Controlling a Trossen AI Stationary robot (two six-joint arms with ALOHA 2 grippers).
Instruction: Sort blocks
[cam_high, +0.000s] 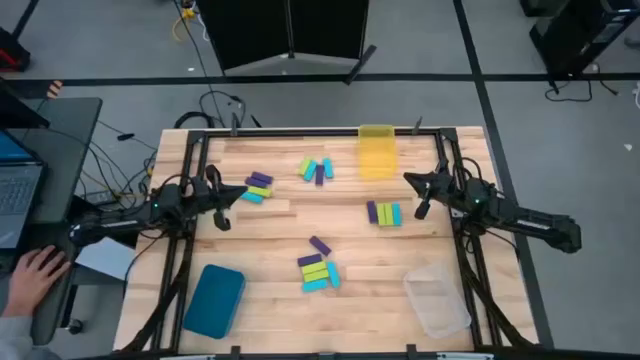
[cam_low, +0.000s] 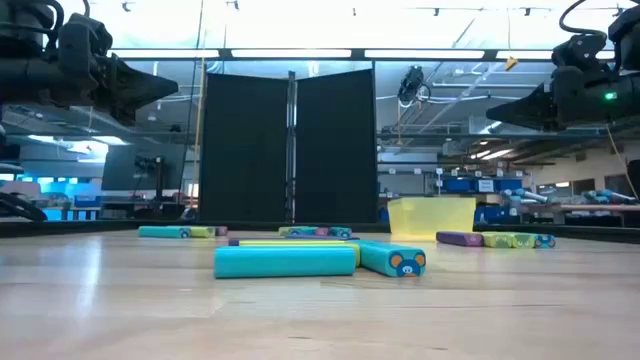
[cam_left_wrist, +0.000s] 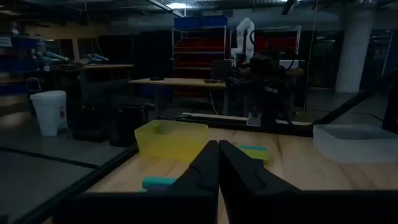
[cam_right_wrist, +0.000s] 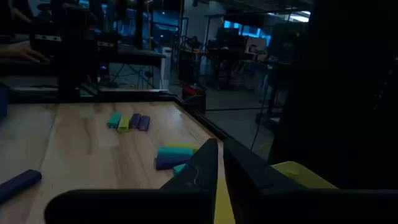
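One camera hangs overhead, looking straight down; another sits level with the surface; one rides each wrist. All four catch the yellow bin.

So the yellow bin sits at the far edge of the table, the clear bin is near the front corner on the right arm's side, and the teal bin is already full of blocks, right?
Not quite. The high view shows the teal bin holding no blocks; the blocks all lie on the table. The yellow bin and clear bin are where you say.
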